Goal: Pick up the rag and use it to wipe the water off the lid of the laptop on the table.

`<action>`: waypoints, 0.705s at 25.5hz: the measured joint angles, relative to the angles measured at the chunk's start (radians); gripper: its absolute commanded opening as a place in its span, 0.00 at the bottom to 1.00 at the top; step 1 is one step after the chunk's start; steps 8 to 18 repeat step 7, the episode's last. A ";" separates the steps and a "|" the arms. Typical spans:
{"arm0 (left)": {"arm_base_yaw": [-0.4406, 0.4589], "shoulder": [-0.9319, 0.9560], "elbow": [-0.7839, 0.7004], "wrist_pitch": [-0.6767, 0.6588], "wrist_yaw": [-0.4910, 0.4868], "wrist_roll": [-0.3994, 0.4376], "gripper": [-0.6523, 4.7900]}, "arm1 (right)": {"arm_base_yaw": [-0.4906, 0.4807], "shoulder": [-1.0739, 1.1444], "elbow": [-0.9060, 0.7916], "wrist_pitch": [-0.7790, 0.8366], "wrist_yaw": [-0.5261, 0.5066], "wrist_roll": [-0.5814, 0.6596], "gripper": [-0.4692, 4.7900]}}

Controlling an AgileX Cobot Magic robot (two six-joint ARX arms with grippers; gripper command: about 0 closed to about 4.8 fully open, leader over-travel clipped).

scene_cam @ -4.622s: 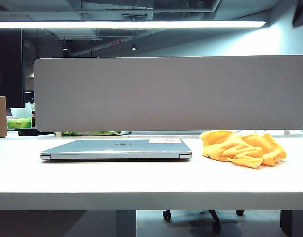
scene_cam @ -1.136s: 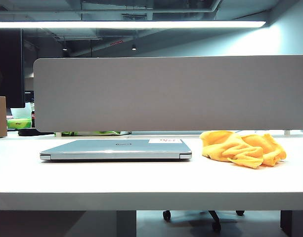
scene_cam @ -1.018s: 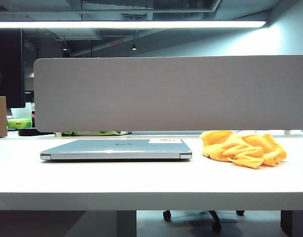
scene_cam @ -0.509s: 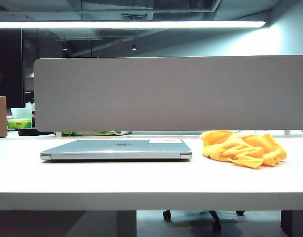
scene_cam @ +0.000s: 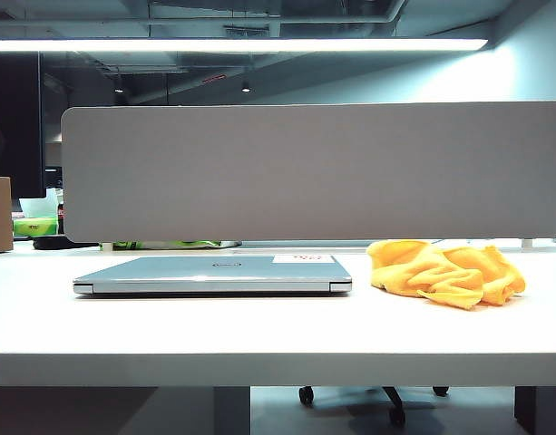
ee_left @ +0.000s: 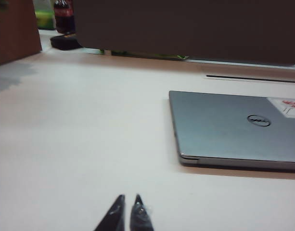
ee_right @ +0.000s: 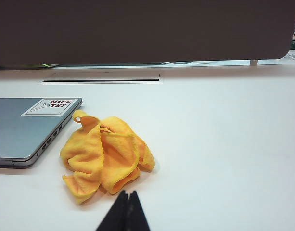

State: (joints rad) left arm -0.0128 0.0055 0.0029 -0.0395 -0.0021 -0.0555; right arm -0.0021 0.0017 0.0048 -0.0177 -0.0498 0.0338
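Nothing on the counter [scene_cam: 259,340] had shifted: the rag [ee_right: 105,156] lay crumpled beside the shut laptop [scene_cam: 214,274] toward the counter's right end, both my left gripper [ee_left: 127,213] and right gripper [ee_right: 126,211] clenched, empty, so picking up hadn't begun.

Exterior cam: low, at table [scene_cam: 278,335] edge height, facing divider [scene_cam: 314,172]. Wrist cams look down from above, sharing laptop [ee_left: 234,127] between them.
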 measured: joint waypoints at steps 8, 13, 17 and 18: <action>0.000 0.000 0.000 -0.002 -0.014 0.022 0.16 | -0.003 0.000 0.000 0.000 0.000 0.000 0.08; 0.000 0.000 0.000 -0.002 -0.014 0.022 0.16 | -0.003 0.000 0.000 0.000 0.000 0.000 0.08; 0.000 0.000 0.000 -0.002 -0.014 0.022 0.16 | -0.003 0.000 0.000 0.000 0.000 0.000 0.08; 0.000 0.000 0.000 -0.002 -0.014 0.022 0.16 | -0.003 0.000 0.000 0.000 0.000 0.000 0.08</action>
